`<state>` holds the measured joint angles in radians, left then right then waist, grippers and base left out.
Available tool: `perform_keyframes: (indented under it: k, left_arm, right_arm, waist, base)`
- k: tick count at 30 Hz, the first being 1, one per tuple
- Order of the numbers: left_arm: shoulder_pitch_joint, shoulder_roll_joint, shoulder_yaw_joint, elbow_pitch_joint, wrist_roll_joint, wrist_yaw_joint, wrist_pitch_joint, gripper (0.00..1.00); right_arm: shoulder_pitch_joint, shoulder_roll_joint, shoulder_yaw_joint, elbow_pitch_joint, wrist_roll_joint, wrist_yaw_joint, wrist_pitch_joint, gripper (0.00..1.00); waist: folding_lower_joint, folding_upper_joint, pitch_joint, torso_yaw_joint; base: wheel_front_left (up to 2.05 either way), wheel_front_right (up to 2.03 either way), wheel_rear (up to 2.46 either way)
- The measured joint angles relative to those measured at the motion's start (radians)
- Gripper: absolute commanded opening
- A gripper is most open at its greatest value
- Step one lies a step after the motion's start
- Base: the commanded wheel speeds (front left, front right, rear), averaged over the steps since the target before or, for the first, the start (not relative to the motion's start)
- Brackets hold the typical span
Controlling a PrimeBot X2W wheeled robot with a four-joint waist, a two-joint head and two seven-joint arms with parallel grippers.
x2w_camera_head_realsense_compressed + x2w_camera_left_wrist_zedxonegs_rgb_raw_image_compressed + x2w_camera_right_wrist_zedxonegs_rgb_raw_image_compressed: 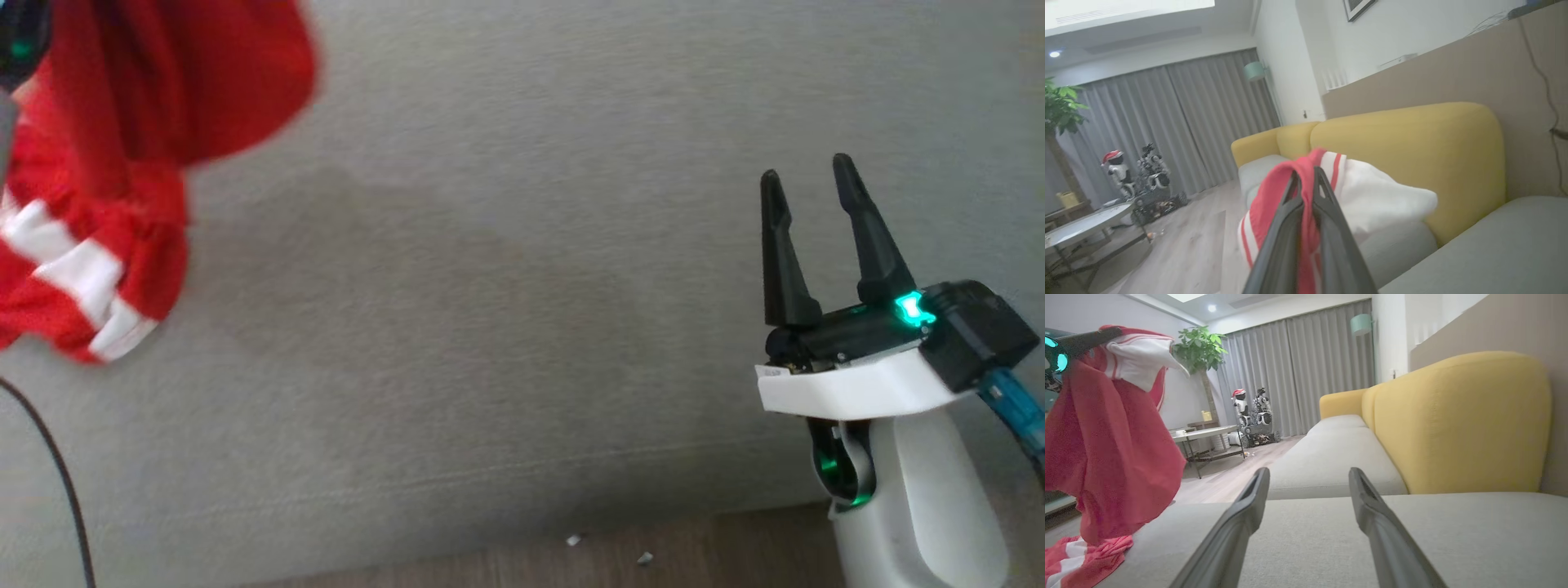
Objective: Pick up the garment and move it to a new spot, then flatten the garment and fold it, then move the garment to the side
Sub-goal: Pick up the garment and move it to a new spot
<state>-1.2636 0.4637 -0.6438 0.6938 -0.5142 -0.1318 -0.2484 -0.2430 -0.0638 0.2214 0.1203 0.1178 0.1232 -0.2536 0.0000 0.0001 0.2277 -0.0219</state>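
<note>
Left gripper (1306,171) clamped on red-and-white jersey (122,122) — hangs over grey sofa seat (490,286), lower end resting there. Right gripper (807,175) wide, empty. Fabric soft, light, floppy — probably best to grab a free corner.

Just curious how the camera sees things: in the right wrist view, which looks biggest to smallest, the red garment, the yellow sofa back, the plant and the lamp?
1. The yellow sofa back and the red garment: about alike; the garment seems nearer the camera.
2. The plant.
3. The lamp, smallest.

no legible text, no readable labels, brands, numbers or signs anywhere
</note>
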Motion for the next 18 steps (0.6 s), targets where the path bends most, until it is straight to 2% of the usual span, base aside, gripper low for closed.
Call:
perform_keyframes:
  k: [5,11,16,18]
  left_arm:
    - [-0.032,-0.031,-0.026,-0.073,-0.018,0.001,0.013,0.00]
    - [-0.056,-0.124,-0.031,-0.111,-0.058,0.018,0.027,0.00]
    - [0.053,-0.155,-0.061,-0.139,-0.077,0.021,0.016,0.00]
    - [0.141,-0.159,-0.098,-0.163,-0.049,0.039,0.003,0.00]
  right_arm:
    - [0.000,0.001,0.001,-0.020,0.028,0.000,0.000,1.00]
    - [0.000,0.001,0.005,-0.033,0.086,0.000,0.000,1.00]
    - [0.011,0.002,0.013,-0.038,0.111,0.000,0.000,1.00]
    - [0.027,0.002,0.010,-0.039,0.111,0.000,0.000,1.00]
  waist:
    - [0.0000,0.0000,-0.017,-0.088]
    - [0.0000,0.0000,-0.011,-0.180]
    - [0.0000,0.0000,-0.014,-0.230]
    - [0.0000,0.0000,-0.015,-0.236]
  base:
    - [0.00,0.00,0.00]
    - [0.00,0.00,0.00]
    - [0.00,0.00,0.00]
    - [0.00,0.00,0.00]
